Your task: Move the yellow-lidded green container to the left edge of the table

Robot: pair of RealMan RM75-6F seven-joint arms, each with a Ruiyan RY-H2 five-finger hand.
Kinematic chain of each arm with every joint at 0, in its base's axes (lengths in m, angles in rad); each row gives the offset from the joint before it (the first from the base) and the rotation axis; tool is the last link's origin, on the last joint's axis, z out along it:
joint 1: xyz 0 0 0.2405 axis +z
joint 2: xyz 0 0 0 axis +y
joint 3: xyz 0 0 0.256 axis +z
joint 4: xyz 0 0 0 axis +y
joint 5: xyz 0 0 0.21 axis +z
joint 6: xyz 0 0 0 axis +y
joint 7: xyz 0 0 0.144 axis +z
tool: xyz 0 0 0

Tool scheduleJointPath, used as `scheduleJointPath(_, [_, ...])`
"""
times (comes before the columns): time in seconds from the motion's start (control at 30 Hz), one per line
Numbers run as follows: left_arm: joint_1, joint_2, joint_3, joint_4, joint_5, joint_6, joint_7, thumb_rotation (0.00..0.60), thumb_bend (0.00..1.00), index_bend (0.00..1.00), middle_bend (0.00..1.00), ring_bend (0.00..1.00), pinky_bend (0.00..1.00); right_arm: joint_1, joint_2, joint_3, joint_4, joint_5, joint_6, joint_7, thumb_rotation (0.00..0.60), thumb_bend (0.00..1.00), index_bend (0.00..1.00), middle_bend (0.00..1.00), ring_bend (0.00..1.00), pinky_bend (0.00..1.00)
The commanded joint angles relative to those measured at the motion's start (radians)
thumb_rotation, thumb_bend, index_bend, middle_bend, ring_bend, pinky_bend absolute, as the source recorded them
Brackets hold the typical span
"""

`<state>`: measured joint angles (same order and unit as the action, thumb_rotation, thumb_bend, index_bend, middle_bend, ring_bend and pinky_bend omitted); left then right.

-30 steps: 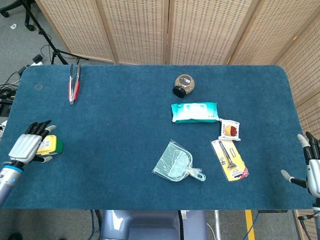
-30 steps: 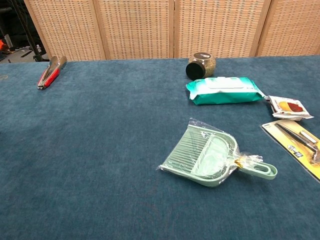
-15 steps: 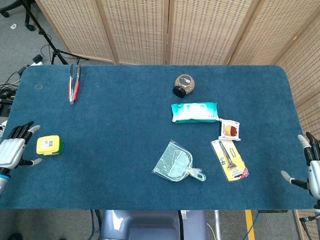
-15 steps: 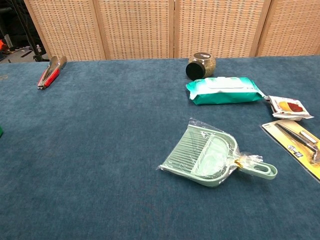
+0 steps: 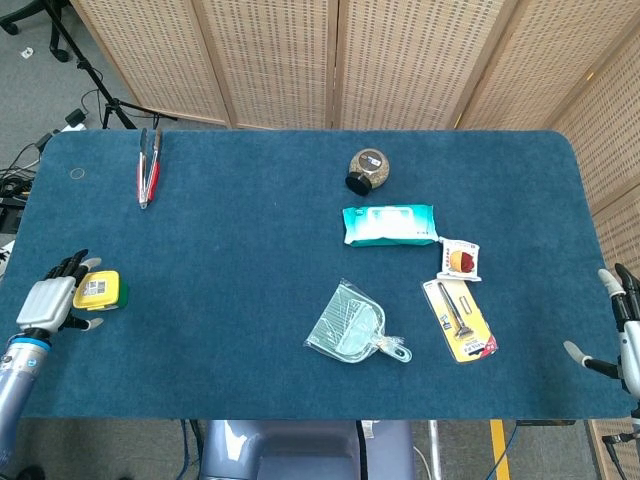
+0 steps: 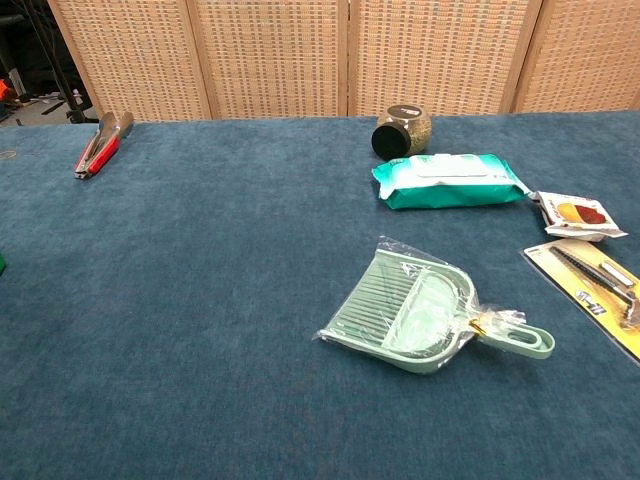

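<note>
The green container with a yellow lid [image 5: 99, 290] sits on the blue table [image 5: 230, 290] close to its left edge. My left hand [image 5: 48, 303] lies just left of it, fingers spread. The fingertips reach past the container's far corner and the thumb past its near corner, and I see no firm grip. In the chest view only a green sliver of the container [image 6: 2, 262] shows at the left border. My right hand [image 5: 622, 338] hovers off the table's right front corner, fingers apart and empty. The chest view shows neither hand.
Red-handled tongs [image 5: 148, 166] lie at the back left. A round jar [image 5: 366, 170], a wipes pack [image 5: 389, 225], a snack packet [image 5: 460, 259], a carded peeler [image 5: 459, 320] and a bagged green dustpan [image 5: 352, 325] occupy the right half.
My left hand, which covered the container a second ago, drew back left, then returned right beside it. The container stayed put. My right hand barely moved.
</note>
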<state>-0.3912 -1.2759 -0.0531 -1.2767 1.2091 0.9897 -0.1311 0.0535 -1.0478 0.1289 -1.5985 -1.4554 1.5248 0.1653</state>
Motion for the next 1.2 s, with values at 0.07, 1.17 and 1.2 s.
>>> scheduleJointPath(0.07, [-0.001,-0.025,-0.012,0.018,-0.005,0.017,0.027,0.6,0.16,0.48,0.26,0.3,0.32,0.002,-0.001,0.0,0.001,0.002,-0.004,-0.001,0.6,0.0,0.0,0.0,0.0,0.0])
scheduleJointPath(1.17, [-0.314,0.303,0.215,-0.057,0.496,-0.45,-0.754,0.6,0.48,0.6,0.31,0.36,0.37,0.01,-0.014,-0.004,-0.011,0.01,-0.019,-0.049,0.6,0.0,0.0,0.0,0.0,0.0])
scheduleJointPath(1.2, [-0.316,0.294,0.215,-0.048,0.484,-0.462,-0.742,0.6,0.46,0.56,0.24,0.29,0.35,0.01,-0.014,-0.004,-0.012,0.011,-0.019,-0.049,0.6,0.0,0.0,0.0,0.0,0.0])
